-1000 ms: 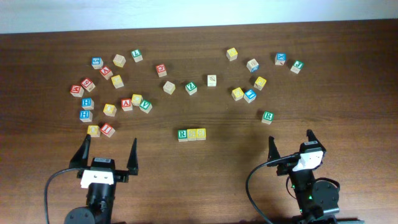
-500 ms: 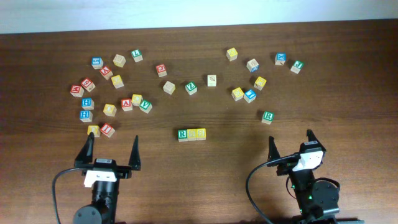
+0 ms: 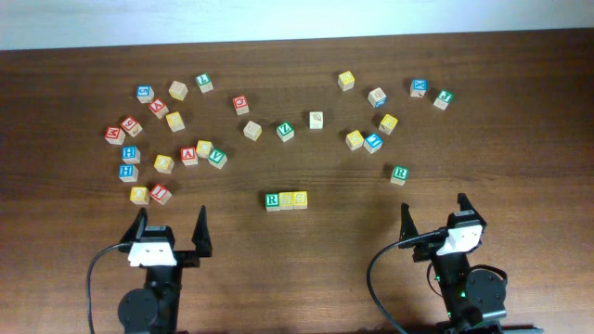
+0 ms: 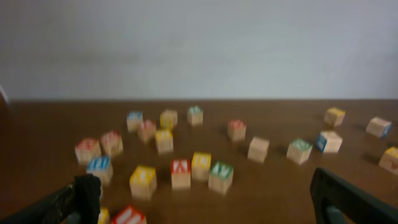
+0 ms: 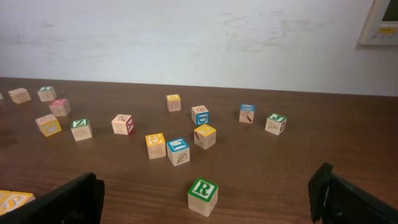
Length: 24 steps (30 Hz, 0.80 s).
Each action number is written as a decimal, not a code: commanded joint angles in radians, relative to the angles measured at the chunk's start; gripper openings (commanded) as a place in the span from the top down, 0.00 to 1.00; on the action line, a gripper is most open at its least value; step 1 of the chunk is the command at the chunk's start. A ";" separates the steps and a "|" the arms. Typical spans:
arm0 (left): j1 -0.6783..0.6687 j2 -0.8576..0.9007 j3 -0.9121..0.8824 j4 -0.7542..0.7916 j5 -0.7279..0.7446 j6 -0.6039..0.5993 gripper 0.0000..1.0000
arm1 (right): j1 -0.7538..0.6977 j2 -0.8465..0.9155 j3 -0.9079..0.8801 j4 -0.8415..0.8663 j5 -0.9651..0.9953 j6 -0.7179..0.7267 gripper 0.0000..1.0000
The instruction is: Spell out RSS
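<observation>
The RSS row lies in the middle of the table: a green-framed R cube [image 3: 272, 199] with two yellow-faced cubes [image 3: 286, 199] [image 3: 299, 199] touching on its right. One yellow cube [image 5: 9, 200] of that row shows at the lower left of the right wrist view. My left gripper [image 3: 170, 223] [image 4: 205, 194] hovers open and empty near the front edge, left of the row. My right gripper [image 3: 433, 208] [image 5: 205, 182] is open and empty at the front right.
A second green R cube [image 3: 399, 173] [image 5: 203, 194] sits alone just ahead of the right gripper. Several loose letter cubes lie scattered across the far half, a cluster at the left [image 3: 164, 162] [image 4: 180, 173] and another at the right [image 3: 373, 142] [image 5: 178, 150].
My left arm has drawn back toward the front edge and shifted slightly right, still open. The right arm and all cubes have stayed put.
</observation>
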 commanded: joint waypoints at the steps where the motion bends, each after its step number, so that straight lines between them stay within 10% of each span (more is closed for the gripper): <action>1: -0.006 -0.010 -0.004 -0.075 -0.090 -0.126 0.01 | -0.007 -0.011 -0.006 -0.007 0.002 -0.007 0.02; 24: -0.037 -0.010 -0.004 -0.079 -0.093 -0.039 0.01 | -0.007 -0.011 -0.006 -0.006 0.002 -0.007 0.02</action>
